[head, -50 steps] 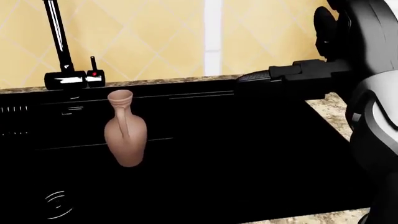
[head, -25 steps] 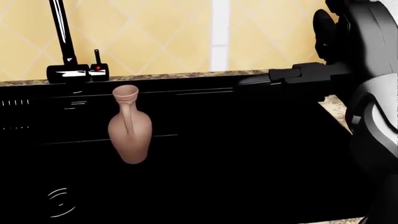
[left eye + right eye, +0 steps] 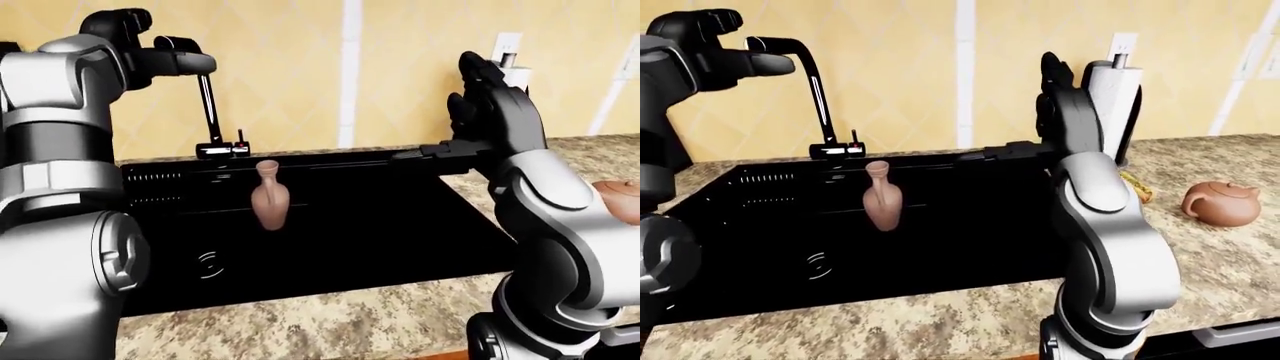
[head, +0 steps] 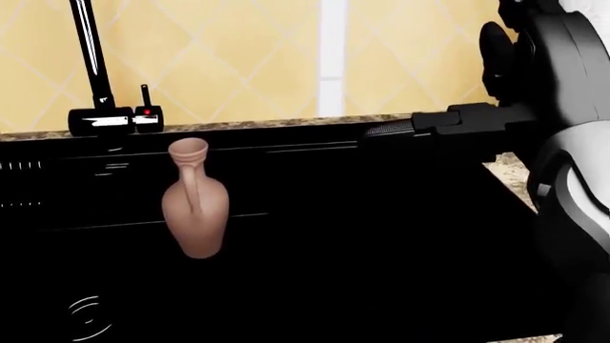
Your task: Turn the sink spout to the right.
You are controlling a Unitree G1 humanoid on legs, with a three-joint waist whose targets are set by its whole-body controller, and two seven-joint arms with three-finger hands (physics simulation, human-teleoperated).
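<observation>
The black sink spout [image 3: 821, 105] rises from its base [image 4: 100, 120] at the top left edge of the black sink [image 3: 400, 225], then arches toward the view's left. My left hand [image 3: 745, 52] is raised at the arch, with its fingers open beside the spout's end. My right hand [image 3: 487, 101] is open and upright over the sink's right end, apart from the spout. A black bar-like part [image 4: 429, 121] reaches left from that hand along the sink's top edge.
A terracotta vase [image 4: 194, 204] stands in the sink below the faucet. A small lever with a red dot [image 4: 145, 108] sits beside the spout base. On the speckled counter [image 3: 1200, 247] at the right are a brown teapot [image 3: 1223, 202] and a paper towel holder [image 3: 1118, 97].
The head view drifts a little up, then back down; the camera moved. The right hand and the vase keep their places.
</observation>
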